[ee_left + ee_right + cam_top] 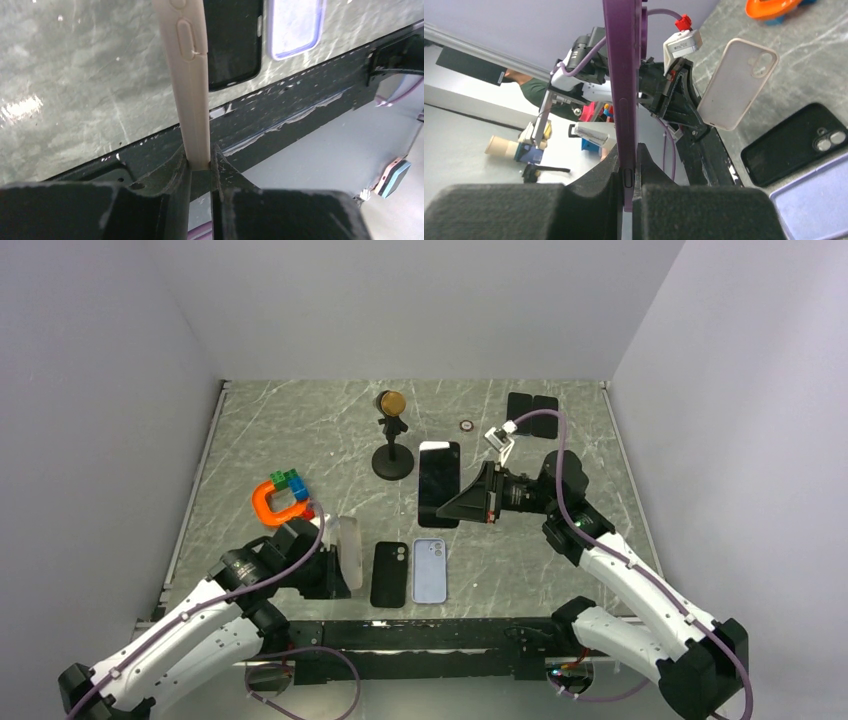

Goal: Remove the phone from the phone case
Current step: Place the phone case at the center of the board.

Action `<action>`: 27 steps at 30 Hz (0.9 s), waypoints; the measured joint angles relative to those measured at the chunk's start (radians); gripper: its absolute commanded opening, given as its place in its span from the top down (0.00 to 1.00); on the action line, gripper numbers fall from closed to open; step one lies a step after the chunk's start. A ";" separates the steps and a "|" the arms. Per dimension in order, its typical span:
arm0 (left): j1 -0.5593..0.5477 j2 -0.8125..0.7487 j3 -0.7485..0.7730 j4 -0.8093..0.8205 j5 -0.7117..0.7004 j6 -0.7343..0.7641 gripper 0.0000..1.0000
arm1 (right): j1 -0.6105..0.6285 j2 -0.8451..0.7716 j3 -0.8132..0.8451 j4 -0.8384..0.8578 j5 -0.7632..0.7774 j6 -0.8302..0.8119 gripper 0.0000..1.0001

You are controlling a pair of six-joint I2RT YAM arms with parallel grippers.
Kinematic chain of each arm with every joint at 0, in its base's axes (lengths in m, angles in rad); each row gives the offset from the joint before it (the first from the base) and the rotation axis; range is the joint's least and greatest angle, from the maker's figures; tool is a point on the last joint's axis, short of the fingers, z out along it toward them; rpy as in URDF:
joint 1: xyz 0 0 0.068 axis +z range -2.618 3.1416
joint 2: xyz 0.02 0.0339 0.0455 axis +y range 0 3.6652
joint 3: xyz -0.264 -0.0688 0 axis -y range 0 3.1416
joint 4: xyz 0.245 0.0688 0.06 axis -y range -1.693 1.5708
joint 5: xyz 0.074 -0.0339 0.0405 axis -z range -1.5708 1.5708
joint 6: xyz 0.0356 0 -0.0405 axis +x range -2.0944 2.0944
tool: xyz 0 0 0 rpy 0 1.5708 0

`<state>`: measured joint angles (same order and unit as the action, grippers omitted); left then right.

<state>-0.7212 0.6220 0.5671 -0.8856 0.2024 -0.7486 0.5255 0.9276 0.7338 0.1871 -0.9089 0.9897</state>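
Two fingers of the left gripper (200, 159) are pinched on one thin edge of the pale phone case (191, 75), which is seen edge-on and is raised over the near left part of the table (300, 430). The right gripper (630, 167) is likewise closed, its fingers pressed on the edge of the purple phone (621, 75). From above, the phone is seen with its dark screen up, over the middle of the table and well apart from the phone case. A black case (389, 573) and a lilac case (429, 570) are laid side by side between the arms. A stand (392, 445) is placed just beside the phone, and an orange toy (272, 502) is set near the left arm.
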 measured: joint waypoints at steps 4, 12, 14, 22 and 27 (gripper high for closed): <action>0.000 0.031 -0.019 -0.032 0.013 0.023 1.00 | -0.006 0.002 -0.030 -0.019 -0.010 -0.001 1.00; 0.000 0.148 -0.035 -0.013 0.089 0.066 1.00 | -0.025 -0.020 -0.043 -0.023 -0.011 -0.007 1.00; 0.000 0.188 -0.035 -0.006 0.105 0.078 1.00 | -0.029 -0.024 -0.047 -0.023 -0.013 -0.007 1.00; 0.000 0.311 -0.036 0.044 0.132 0.084 0.80 | -0.050 -0.026 -0.060 -0.030 -0.013 -0.011 1.00; 0.002 0.327 -0.035 0.056 0.137 0.082 0.45 | -0.093 -0.026 -0.060 -0.072 -0.005 -0.046 1.00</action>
<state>-0.7193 0.9485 0.5316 -0.8291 0.3389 -0.6666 0.4328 0.9012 0.6739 0.1150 -0.9138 0.9436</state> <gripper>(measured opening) 0.407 0.098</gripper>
